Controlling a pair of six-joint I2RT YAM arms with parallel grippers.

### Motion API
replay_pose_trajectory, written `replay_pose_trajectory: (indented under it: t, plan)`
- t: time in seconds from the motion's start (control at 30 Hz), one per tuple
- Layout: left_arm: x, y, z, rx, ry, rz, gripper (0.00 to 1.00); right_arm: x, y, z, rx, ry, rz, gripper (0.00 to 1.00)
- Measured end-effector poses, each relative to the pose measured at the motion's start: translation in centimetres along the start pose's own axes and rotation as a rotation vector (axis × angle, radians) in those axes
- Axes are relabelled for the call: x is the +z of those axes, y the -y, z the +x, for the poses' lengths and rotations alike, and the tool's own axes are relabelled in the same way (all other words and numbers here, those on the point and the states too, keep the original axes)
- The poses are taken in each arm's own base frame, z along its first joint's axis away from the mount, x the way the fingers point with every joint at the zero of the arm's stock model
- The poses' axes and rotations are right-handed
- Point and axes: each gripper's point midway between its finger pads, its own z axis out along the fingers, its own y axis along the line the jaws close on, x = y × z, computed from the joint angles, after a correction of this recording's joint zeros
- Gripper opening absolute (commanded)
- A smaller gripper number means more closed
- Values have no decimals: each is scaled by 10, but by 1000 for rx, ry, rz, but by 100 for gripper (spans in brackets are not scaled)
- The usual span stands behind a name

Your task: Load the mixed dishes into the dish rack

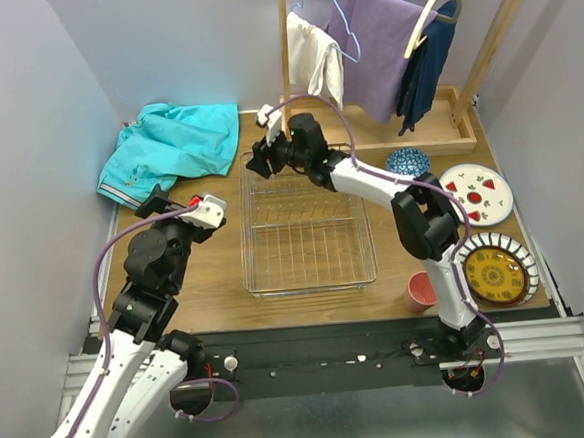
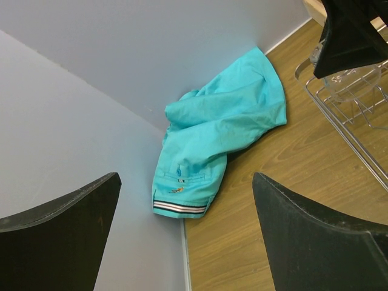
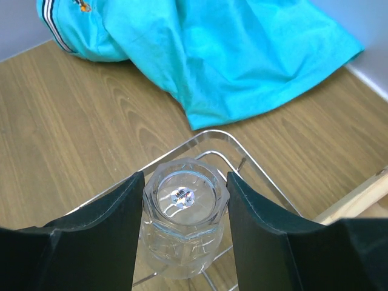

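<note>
Right wrist: right fingers (image 3: 103,242) clamped on small clear glass (image 3: 185,206) in dish rack (image 1: 307,238); left fingers (image 2: 60,236) apart.

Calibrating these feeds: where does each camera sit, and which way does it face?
Top external: above and behind the robot, looking down; left arm, right arm and the dish rack show.
Left wrist: faces the turquoise garment in the far-left corner, between the open left gripper's fingers.
Right wrist: looks down on the small clear glass in the right gripper, over the rack corner.
Both wrist views share garment and rack.
</note>
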Motion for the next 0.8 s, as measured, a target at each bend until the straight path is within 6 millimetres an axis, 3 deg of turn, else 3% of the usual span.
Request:
replay_pose_trajectory:
  t: [0.17, 0.6, 0.8]
  plan:
    - [1, 2, 8, -19, -24, -5, 99, 2, -3, 0, -80, 45, 44, 29]
    - [3, 7, 12, -55, -33, 0, 99, 2, 13, 5, -116, 50, 127, 28]
    - [4, 10, 14, -58, -38, 4, 99, 4, 10, 24, -117, 19, 121, 29]
